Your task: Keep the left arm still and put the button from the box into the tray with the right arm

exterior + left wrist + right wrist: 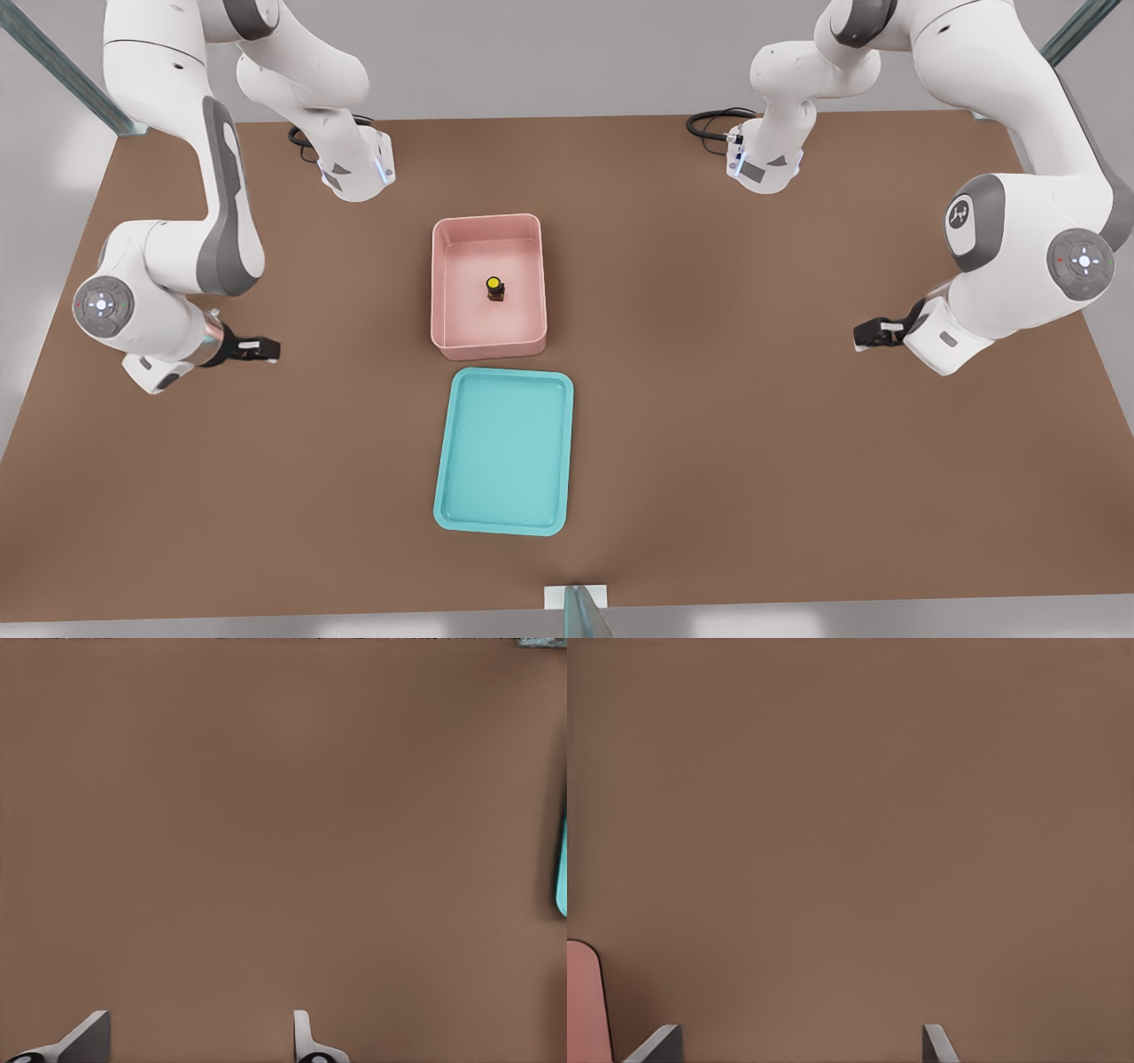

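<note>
The button [494,288], a black stub with a round yellow cap, stands upright near the middle of the pink box [446,292]. Just in front of the box lies the teal tray [503,514], with nothing in it. My gripper [268,348] hangs over the bare table at the front view's left, well apart from the box and level with its near end. In the right wrist view the gripper [799,1045] is open, nothing between its fingertips [659,1043], and a corner of the pink box [585,1001] shows at the frame's edge.
The brown table [753,443] spreads around box and tray. The parked arm [992,292] stands at the front view's right. Both arm bases [354,164] sit at the table's far edge. A small post [576,607] stands at the near edge.
</note>
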You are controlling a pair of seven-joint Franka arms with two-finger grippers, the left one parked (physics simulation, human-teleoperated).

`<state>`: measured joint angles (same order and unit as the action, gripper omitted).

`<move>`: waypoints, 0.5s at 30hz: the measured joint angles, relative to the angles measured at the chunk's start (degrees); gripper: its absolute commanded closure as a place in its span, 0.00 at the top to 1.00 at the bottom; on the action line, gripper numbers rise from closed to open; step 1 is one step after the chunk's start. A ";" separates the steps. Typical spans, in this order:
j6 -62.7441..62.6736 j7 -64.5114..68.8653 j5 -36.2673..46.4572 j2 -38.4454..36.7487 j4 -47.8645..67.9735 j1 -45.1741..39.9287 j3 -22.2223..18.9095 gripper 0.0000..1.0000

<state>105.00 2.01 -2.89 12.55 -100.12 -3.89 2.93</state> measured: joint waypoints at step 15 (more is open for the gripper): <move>10.01 -17.39 7.29 2.80 -11.24 34.13 2.99 1.00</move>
<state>115.02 -15.38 4.40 15.35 -111.36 30.24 5.92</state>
